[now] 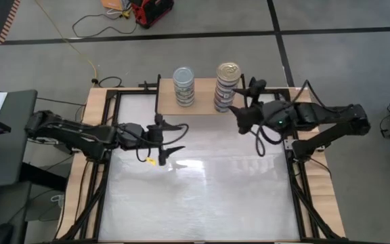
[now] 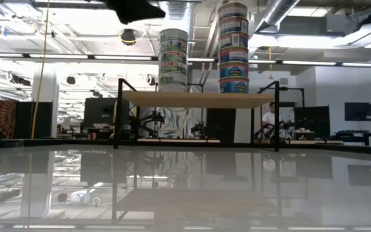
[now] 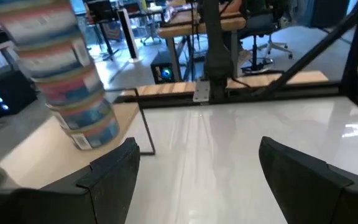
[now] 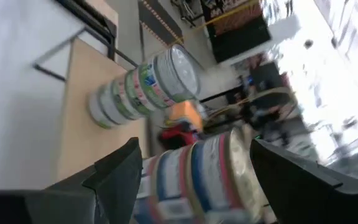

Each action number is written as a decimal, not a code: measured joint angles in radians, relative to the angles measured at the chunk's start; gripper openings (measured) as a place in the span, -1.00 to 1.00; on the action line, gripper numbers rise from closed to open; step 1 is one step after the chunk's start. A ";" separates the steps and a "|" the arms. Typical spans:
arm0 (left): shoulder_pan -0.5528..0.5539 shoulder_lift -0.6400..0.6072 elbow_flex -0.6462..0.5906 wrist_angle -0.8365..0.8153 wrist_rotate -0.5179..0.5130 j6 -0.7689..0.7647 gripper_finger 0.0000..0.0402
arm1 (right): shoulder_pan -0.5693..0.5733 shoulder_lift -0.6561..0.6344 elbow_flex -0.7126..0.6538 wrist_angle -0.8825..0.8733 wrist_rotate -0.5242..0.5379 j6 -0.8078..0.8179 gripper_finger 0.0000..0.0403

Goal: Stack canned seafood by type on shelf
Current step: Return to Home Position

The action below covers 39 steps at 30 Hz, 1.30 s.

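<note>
The shelf [image 1: 205,102] stands at the table's far edge on thin black legs. Two stacks of canned seafood rest on its board: a silver-lidded stack [image 1: 183,85] on the left and a taller gold-lidded stack [image 1: 227,87] on the right. The low view shows both the silver-lidded stack [image 2: 173,61] and the gold-lidded stack [image 2: 234,46] upright. My right gripper [image 1: 244,99] is open, raised just right of the gold-lidded stack [image 4: 210,171], whose top shows ahead between the fingers. My left gripper [image 1: 175,139] hangs open over the tabletop, nearer than the shelf, with nothing in it.
The white glossy tabletop [image 1: 195,196] stretches from the shelf to the near edge. A wooden frame [image 1: 90,129] borders it, with black rails along both sides. A yellow cable [image 1: 80,47] and a red box [image 1: 151,10] lie on the floor beyond.
</note>
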 joint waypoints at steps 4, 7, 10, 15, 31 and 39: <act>-0.016 -0.074 0.010 -0.100 0.011 -0.018 0.57 | 0.051 -0.059 0.001 -0.121 -0.018 0.291 0.64; -0.055 -0.134 -0.025 -0.107 -0.008 -0.017 0.57 | 0.097 -0.108 -0.001 -0.276 -0.042 0.528 0.64; -0.089 -0.198 -0.086 -0.059 -0.089 0.020 0.57 | 0.150 -0.168 -0.057 -0.310 -0.041 0.698 0.64; -0.092 -0.300 -0.189 0.003 -0.012 -0.017 0.57 | 0.264 -0.279 -0.227 -0.205 0.003 0.814 0.64; -0.091 -0.328 -0.293 0.035 -0.132 -0.086 0.57 | 0.438 -0.378 -0.492 0.085 0.029 1.058 0.64; -0.100 -0.292 -0.294 0.104 0.139 -0.081 0.57 | 0.455 -0.442 -0.568 0.072 0.032 1.111 0.64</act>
